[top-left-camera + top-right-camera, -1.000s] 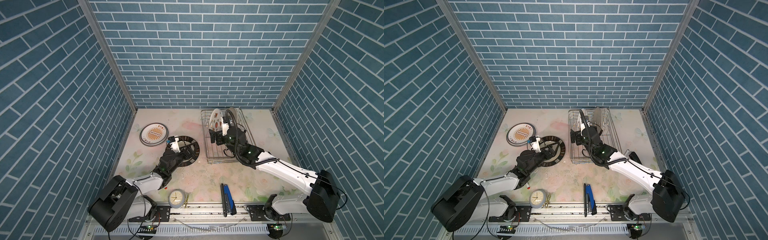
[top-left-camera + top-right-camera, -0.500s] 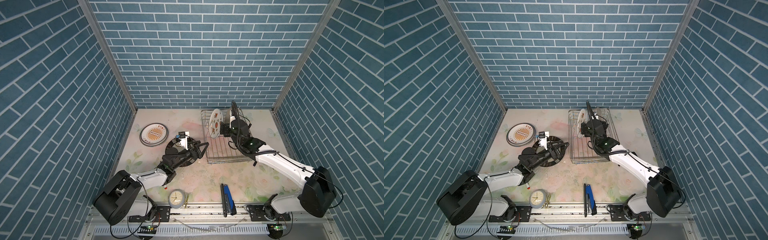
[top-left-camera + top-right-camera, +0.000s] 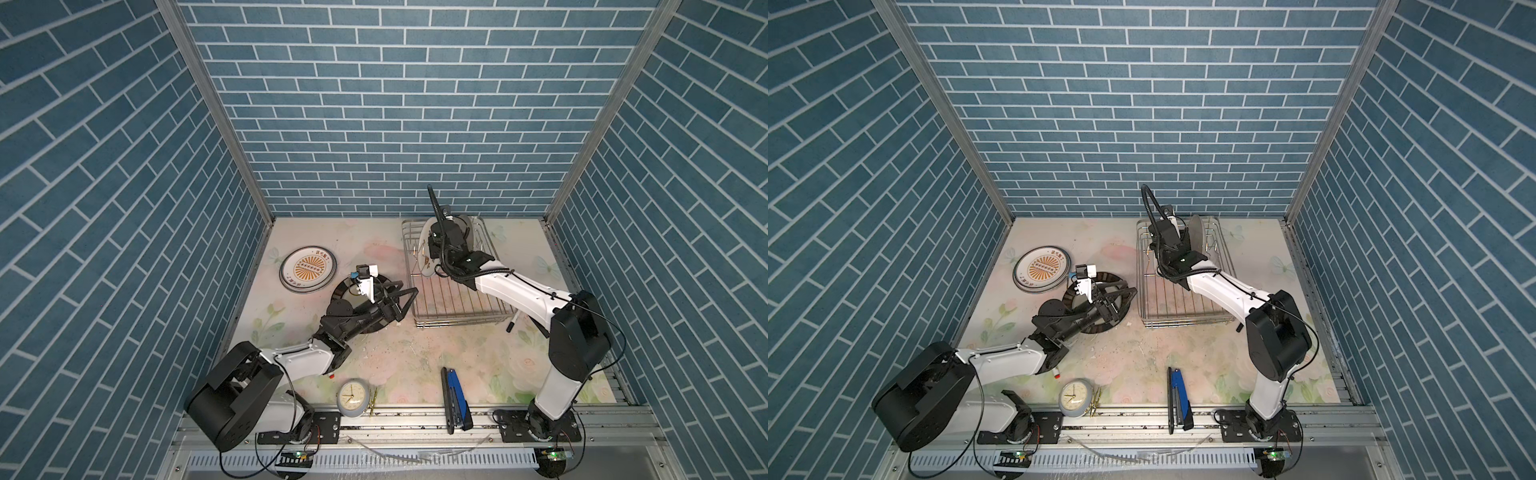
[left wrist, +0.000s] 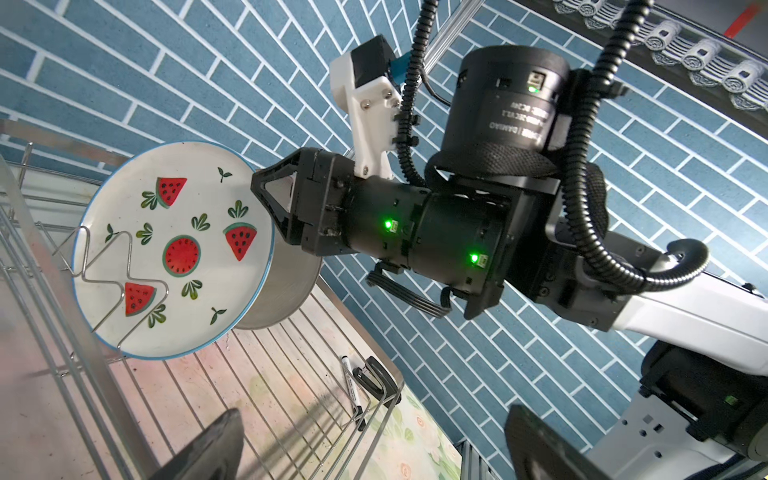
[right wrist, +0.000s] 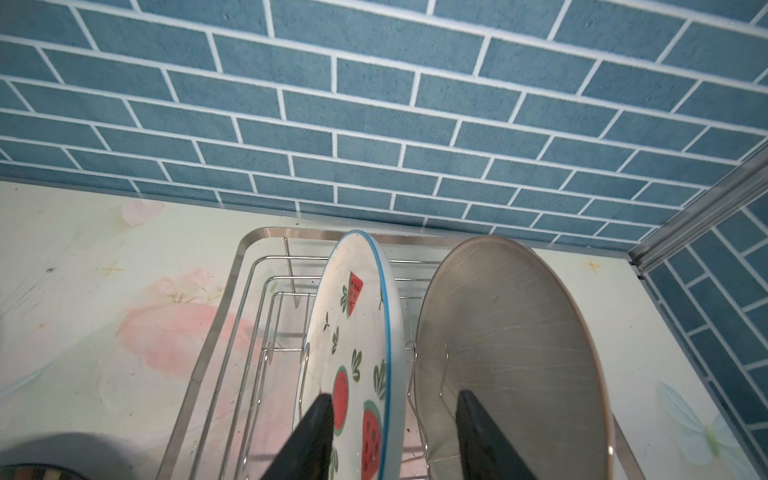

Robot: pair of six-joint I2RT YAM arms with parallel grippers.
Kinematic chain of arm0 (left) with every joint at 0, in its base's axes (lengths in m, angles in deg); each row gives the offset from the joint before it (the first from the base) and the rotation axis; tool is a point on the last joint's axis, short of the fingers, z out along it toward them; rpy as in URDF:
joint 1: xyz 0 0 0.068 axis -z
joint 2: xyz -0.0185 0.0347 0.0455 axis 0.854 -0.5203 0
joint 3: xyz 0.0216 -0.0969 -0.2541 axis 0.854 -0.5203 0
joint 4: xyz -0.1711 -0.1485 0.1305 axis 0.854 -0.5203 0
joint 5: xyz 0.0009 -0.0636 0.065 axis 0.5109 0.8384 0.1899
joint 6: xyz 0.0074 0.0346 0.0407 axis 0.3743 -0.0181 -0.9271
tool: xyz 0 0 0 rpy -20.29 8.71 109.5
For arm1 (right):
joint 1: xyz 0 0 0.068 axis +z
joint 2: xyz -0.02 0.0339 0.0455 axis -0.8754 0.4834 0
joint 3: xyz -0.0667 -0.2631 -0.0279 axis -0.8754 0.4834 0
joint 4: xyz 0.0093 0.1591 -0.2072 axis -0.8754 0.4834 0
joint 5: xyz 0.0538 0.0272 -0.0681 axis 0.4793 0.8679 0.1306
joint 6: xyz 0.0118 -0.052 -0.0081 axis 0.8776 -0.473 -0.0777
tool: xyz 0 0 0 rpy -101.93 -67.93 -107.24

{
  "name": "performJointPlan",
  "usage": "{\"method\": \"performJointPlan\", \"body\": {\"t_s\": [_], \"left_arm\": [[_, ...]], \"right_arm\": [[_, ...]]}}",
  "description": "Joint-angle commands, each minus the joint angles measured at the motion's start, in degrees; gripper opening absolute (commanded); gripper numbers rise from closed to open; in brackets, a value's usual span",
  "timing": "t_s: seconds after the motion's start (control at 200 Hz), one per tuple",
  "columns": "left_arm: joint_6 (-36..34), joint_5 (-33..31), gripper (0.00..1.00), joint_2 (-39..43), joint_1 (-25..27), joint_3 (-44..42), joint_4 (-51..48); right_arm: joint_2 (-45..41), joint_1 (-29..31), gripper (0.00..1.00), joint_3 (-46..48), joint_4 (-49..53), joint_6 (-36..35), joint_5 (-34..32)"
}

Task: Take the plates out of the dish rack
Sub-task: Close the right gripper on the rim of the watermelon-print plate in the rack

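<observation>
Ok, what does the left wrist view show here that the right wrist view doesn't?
Only the left wrist view: the right gripper from the side, at the rim of the watermelon plate, that plate's whole printed face, and a marker pen on the table. Only the right wrist view: the jaws standing apart astride that rim, one in the gap before the grey plate, whose lined face shows. Both: the two plates upright in the dish rack.
</observation>
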Motion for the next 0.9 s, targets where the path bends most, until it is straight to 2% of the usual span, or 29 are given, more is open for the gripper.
{"method": "performJointPlan", "body": {"t_s": [0.0, 0.15, 0.36, 0.48, 0.77, 0.895], "left_arm": [[-1.29, -0.72, 1.0, 2.33, 0.28, -1.17, 1.12], [-1.84, -4.72, 1.0, 4.31, 0.36, -2.86, 0.18], [-1.81, -4.63, 1.0, 5.53, 0.36, -3.57, -0.05], [-2.32, -6.87, 1.0, 5.8, 0.7, -4.42, 0.35], [-2.84, -7.72, 1.0, 6.29, 0.71, -4.22, -1.84], [-2.74, -8.02, 1.0, 5.59, 0.8, -3.94, -1.84]], "right_arm": [[2.57, -0.04, 0.43, -5.11, 4.21, 0.18, -4.53], [5.83, -0.19, 0.37, -8.88, 6.88, 0.79, -4.54], [9.73, -0.48, 0.29, -13.26, 9.75, 1.46, -6.08], [11.31, -0.49, 0.26, -14.9, 10.78, 1.93, -6.54], [12.94, -1.07, 0.16, -16.05, 11.47, 2.78, -7.28], [13.82, -1.05, 0.15, -16.71, 11.63, 2.82, -8.0]]}}
